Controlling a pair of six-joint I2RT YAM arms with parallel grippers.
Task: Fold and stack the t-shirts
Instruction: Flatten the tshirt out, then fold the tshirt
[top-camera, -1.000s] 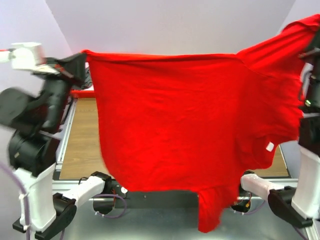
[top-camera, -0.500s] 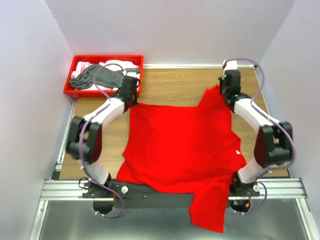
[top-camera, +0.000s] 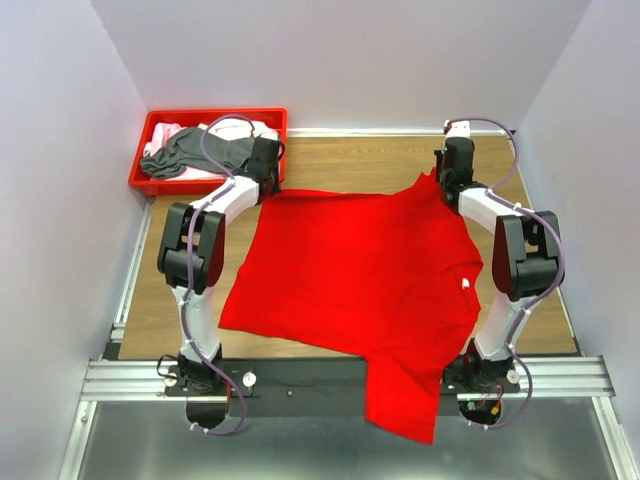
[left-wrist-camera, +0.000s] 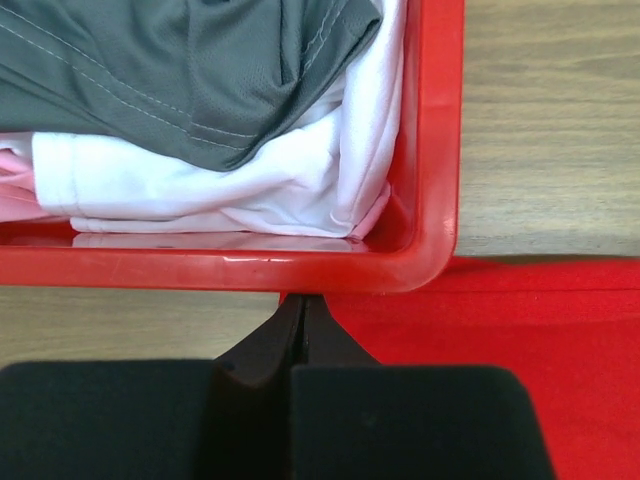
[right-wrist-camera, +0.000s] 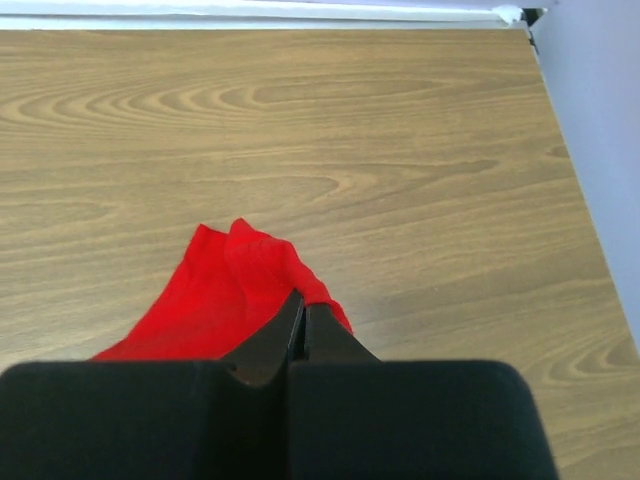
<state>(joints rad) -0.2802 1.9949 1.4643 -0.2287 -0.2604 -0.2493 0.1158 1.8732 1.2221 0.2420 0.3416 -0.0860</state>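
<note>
A red tray sits at the far left of the bench. In it a dark grey t-shirt lies crumpled on top of white and pale pink t-shirts, which press against the tray's right wall.

The red t-shirt is spread flat across the middle of the bench between the two arms. Its near part hangs over the near edge and down past the mounting rail. A small white label shows near its right side.

Both arms reach toward the far side with their elbows bent outward. The left tool is low at the shirt's far left corner, just beside the tray's near right corner. Its jaws are pressed together, and the red cloth starts right at their tips. The right tool is low at the shirt's far right corner, with its jaws closed tight on a bunched fold of the red cloth. Bare wood lies beyond it.
</note>
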